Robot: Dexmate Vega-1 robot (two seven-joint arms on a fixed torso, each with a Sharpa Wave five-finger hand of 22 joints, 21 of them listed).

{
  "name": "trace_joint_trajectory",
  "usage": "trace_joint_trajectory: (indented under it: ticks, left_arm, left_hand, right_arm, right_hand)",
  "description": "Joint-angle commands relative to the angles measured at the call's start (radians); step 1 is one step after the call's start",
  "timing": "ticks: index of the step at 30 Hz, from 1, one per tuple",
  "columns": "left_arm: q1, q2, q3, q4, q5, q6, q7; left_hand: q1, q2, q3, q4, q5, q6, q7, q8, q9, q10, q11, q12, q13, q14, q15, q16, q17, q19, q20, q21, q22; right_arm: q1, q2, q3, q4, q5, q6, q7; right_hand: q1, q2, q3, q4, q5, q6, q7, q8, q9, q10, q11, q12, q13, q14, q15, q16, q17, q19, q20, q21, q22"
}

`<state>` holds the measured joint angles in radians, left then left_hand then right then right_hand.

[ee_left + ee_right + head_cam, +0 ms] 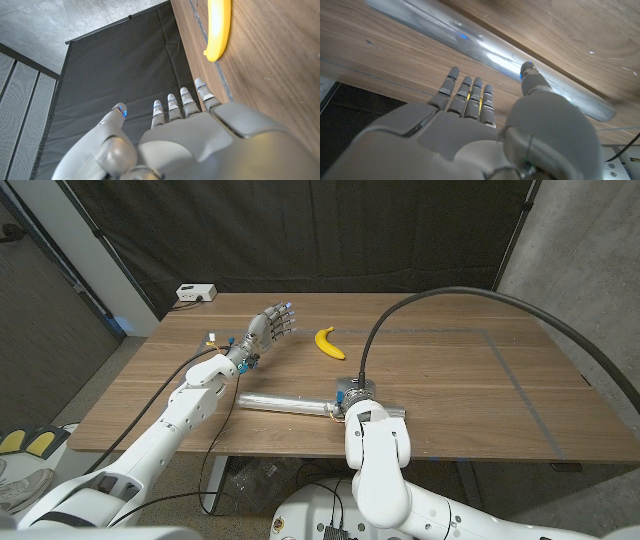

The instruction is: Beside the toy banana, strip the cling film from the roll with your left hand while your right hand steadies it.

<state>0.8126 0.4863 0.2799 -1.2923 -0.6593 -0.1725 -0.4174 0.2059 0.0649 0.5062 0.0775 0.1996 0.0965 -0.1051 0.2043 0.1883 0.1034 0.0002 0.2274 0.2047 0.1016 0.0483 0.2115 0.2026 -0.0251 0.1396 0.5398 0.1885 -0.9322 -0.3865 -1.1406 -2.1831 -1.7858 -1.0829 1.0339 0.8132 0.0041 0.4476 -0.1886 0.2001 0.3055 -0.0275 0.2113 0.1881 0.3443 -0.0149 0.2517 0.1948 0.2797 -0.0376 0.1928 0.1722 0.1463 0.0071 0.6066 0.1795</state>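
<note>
While the left hand point(268, 327) hovers spread, the right hand point(485, 125) seemingly touches the partly hidden cling film roll point(283, 402), grip unclear.

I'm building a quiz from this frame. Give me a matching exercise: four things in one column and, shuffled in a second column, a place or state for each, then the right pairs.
Things:
1. banana
2. roll
3. left hand
4. right hand

States:
A. lies along the table's near edge
B. raised, fingers spread, holding nothing
C. yellow, at mid-table
D. at the roll's right end

Pairs: 1-C, 2-A, 3-B, 4-D
</note>
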Motion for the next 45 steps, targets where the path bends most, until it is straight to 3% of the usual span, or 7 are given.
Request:
trace_joint_trajectory:
  ticks: [1,9,18,35,39,45]
  left_arm:
    - [-0.005,0.002,0.003,0.004,-0.001,0.010,0.000]
    - [-0.013,0.005,0.007,0.010,0.001,0.015,-0.001]
    - [-0.027,-0.001,0.018,0.023,0.000,0.019,-0.013]
    - [-0.037,0.002,0.024,0.039,-0.003,0.019,-0.019]
    - [-0.043,0.001,0.025,0.049,-0.005,0.018,-0.023]
    - [-0.060,-0.002,0.030,0.074,-0.006,0.015,-0.034]
  left_hand:
    - [0.001,-0.006,-0.002,0.003,-0.001,0.014,0.000,0.002,0.004,0.011,-0.002,0.000,0.002,0.009,0.005,0.002,0.002,0.001,0.003,-0.003,0.003]
    - [-0.002,-0.005,-0.003,0.006,-0.001,0.016,-0.001,0.002,0.004,0.018,-0.003,0.002,0.002,0.014,0.005,0.004,0.003,0.001,0.004,-0.004,0.003]
    - [-0.005,-0.005,-0.005,0.008,-0.001,0.017,-0.002,0.001,0.004,0.019,-0.002,0.002,0.002,0.017,0.006,0.005,0.003,0.002,0.005,-0.005,0.003]
    - [-0.013,-0.006,-0.010,0.014,-0.001,0.021,-0.001,0.001,0.004,0.029,0.001,0.004,0.002,0.025,0.005,0.007,0.004,0.007,0.007,-0.005,0.003]
    - [-0.014,-0.006,-0.011,0.015,-0.001,0.023,0.002,0.002,0.004,0.029,0.002,0.004,0.002,0.026,0.004,0.007,0.004,0.007,0.009,-0.006,0.004]
    - [-0.018,-0.007,-0.013,0.017,-0.001,0.023,0.000,0.001,0.004,0.032,0.001,0.004,0.002,0.029,0.003,0.007,0.004,0.008,0.010,-0.006,0.004]
  right_arm:
    - [-0.054,0.052,0.050,0.062,0.069,0.084,-0.122]
    - [-0.035,0.056,0.034,0.093,0.117,0.077,-0.162]
    - [-0.025,0.068,-0.003,0.143,0.091,0.063,-0.199]
    - [0.009,0.102,0.005,0.231,0.072,0.063,-0.117]
    - [0.014,0.109,-0.005,0.261,0.039,0.057,-0.131]
    - [0.007,0.123,-0.011,0.299,0.021,0.053,-0.188]
  right_hand:
    - [0.037,0.003,0.013,0.001,0.007,0.018,-0.005,0.011,0.003,0.012,-0.003,0.005,0.002,0.015,-0.022,0.004,0.003,0.021,-0.008,0.001,0.003]
    - [0.072,-0.002,0.017,0.000,0.008,0.029,-0.008,0.010,0.002,0.022,-0.008,0.007,0.002,0.021,-0.025,0.003,0.002,0.027,-0.015,0.000,0.004]
    - [0.111,-0.019,0.011,0.006,0.006,0.047,-0.021,0.009,0.002,0.043,-0.020,0.011,0.001,0.057,-0.052,0.009,0.003,0.044,-0.013,0.003,0.006]
    - [0.133,0.009,0.012,0.023,0.005,0.049,-0.025,0.003,0.003,0.049,-0.026,0.010,0.001,0.080,-0.057,0.019,0.011,0.058,-0.012,0.008,0.008]
    - [0.165,0.016,0.017,0.019,0.004,0.089,-0.032,0.011,0.003,0.082,-0.037,0.018,0.001,0.128,-0.090,0.029,0.011,0.080,-0.023,0.016,0.010]
    - [0.223,0.021,0.029,0.014,0.004,0.182,-0.076,0.032,0.004,0.160,-0.068,0.040,0.001,0.214,-0.138,0.044,0.013,0.125,-0.038,0.036,0.012]
